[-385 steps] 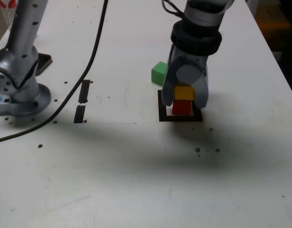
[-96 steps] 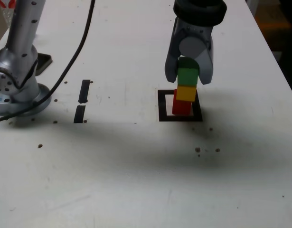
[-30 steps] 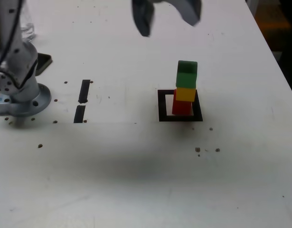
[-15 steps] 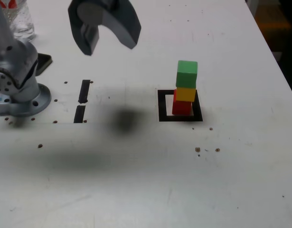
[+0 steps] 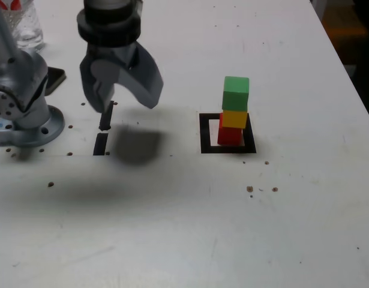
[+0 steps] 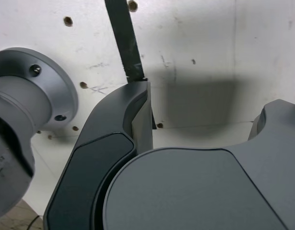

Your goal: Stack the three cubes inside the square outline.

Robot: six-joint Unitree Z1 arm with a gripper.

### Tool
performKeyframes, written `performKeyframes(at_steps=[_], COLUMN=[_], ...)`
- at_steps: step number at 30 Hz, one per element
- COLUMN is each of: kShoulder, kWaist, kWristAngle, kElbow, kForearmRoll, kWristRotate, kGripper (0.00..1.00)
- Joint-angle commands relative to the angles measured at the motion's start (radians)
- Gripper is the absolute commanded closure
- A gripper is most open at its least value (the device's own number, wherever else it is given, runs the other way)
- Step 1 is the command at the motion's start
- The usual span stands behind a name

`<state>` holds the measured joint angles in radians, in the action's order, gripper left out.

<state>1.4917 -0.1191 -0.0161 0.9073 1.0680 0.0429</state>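
Green, smooth-faced and matt, the small solid-colour cube (image 5: 236, 95) sits at the top of a three-high stack, with an orange-yellow cube (image 5: 234, 119) directly beneath it and a red cube (image 5: 230, 135) at the bottom, standing within the square outline of black tape with a white centre (image 5: 206, 144) on the white desk (image 5: 172, 234). The stack is not perfectly true: in the exterior view the upper two look set a little towards the right over the red one, yet the column stands by itself. The grey, curved two-fingered end effector (image 5: 128, 103) is spread wide with nothing between its fingers, well apart from the stack and above the desk near two short black tape strips (image 5: 105, 123); the wrist view shows bare desk, black tape, a shadow and a grey round base at the left beyond its tips. Each cube is probably light and stiff, perhaps wood or hard plastic, unlikely to dent or break under a moderate squeeze, though the smooth faces could let a pad slide if the hold were slack or skewed. Should one need moving, the best hold would be on two opposite upright faces, around mid-height, with the pads square to them; a grip on edges or corners would likely twist it. Weight matters less than balance here, since so light a column could topple from a sideways brush. As the stacking appears complete, the sensible course is to leave the cubes untouched and keep the fingers clear
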Motion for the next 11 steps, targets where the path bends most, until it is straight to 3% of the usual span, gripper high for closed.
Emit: performKeyframes(at_steps=[1,11], kShoulder=[0.003,0.002], kWaist=[-0.002,-0.002], kWristAngle=[-0.004,0.007], kElbow=[-0.054,-0.156], kForearmRoll=[-0.062,-0.194], kWristRotate=[-0.001,-0.002], kGripper=[0.16,0.16])
